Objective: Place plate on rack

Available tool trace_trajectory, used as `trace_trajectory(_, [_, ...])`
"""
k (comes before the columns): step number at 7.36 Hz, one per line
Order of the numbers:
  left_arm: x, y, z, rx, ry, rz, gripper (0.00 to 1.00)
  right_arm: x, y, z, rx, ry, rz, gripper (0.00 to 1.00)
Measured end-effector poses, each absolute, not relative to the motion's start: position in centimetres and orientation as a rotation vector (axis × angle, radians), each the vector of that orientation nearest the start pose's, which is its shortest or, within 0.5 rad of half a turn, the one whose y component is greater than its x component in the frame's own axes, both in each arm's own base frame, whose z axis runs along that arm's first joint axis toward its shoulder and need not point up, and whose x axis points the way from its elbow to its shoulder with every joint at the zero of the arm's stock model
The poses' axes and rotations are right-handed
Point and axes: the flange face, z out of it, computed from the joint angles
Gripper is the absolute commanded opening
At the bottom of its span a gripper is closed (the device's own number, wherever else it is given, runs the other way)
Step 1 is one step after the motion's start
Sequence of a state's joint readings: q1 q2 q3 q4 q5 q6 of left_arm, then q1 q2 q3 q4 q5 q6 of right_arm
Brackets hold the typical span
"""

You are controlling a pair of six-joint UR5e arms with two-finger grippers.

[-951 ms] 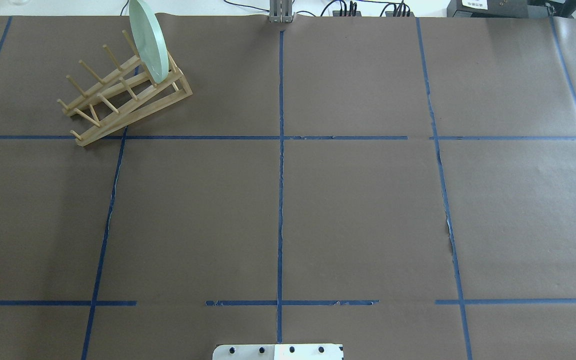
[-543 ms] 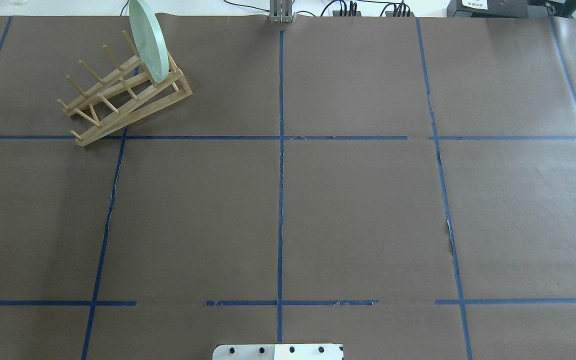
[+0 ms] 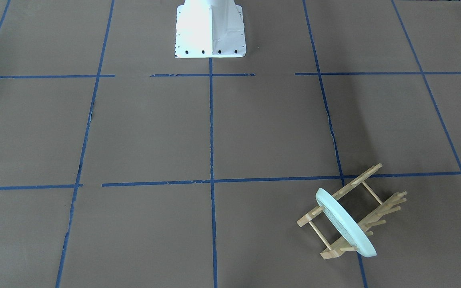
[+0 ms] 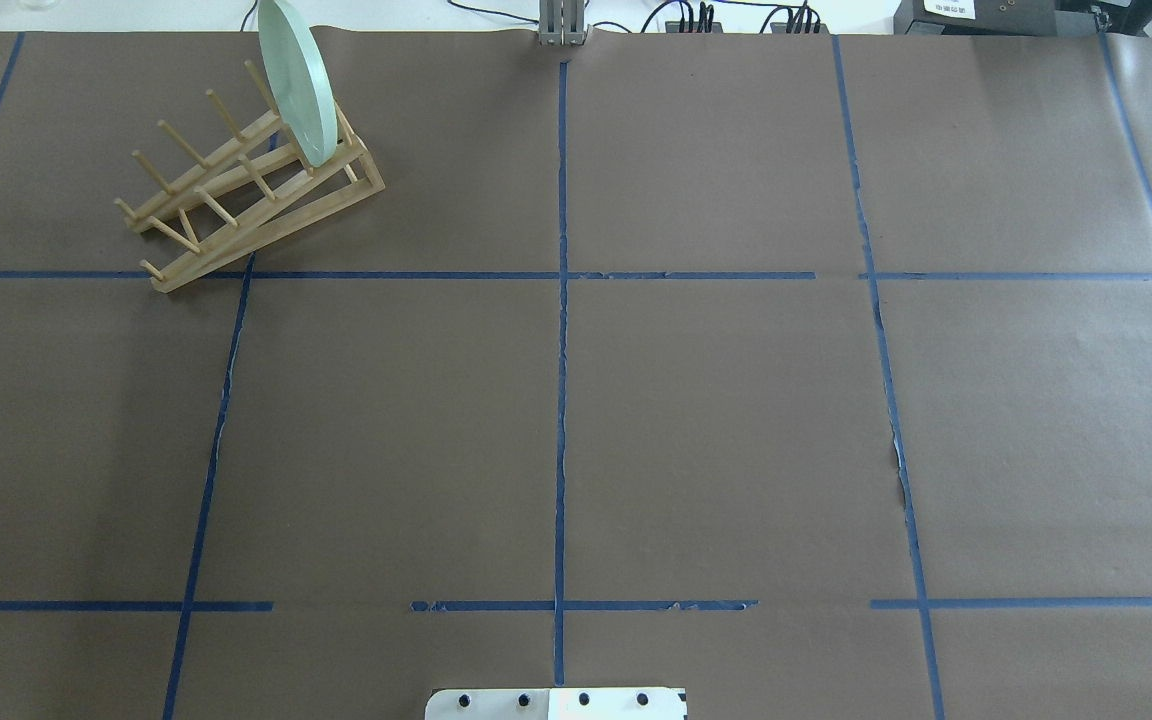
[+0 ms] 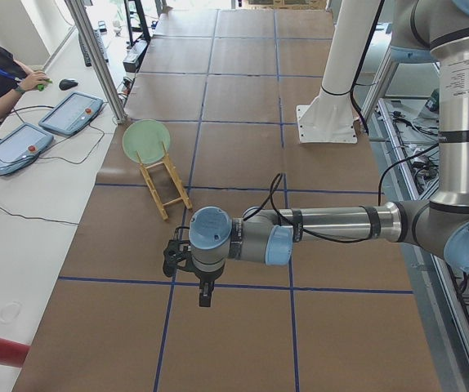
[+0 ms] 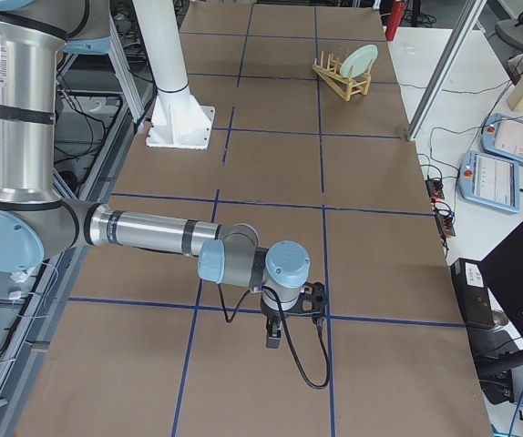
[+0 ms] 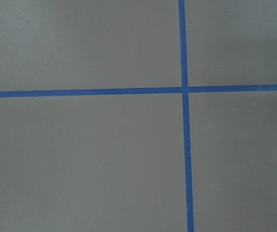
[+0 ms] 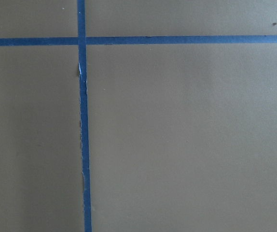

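Nothing is shifting since a second ago: the plate [image 4: 296,90] is standing on edge in the rack [image 4: 276,222] at eleven o'clock on the taped bench [image 4: 716,420], both distant jaws' spread being impossible to tell.

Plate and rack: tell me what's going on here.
The plate stands on edge at one end of the rack, with nothing holding it. The left pincer and right pincer hang over the table, well away from the rack. They show only in the side views, so open or shut cannot be told.
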State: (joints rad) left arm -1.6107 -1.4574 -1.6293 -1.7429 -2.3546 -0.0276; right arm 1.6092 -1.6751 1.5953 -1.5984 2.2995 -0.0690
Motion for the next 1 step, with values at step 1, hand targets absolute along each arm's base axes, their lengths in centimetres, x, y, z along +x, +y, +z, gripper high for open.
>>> trace_trajectory(1, [-8.09, -44.78, 66.5, 0.115, 0.782, -0.018, 1.0, 8.37, -43.5, 70.1, -0.063, -0.732, 0.01, 1.0])
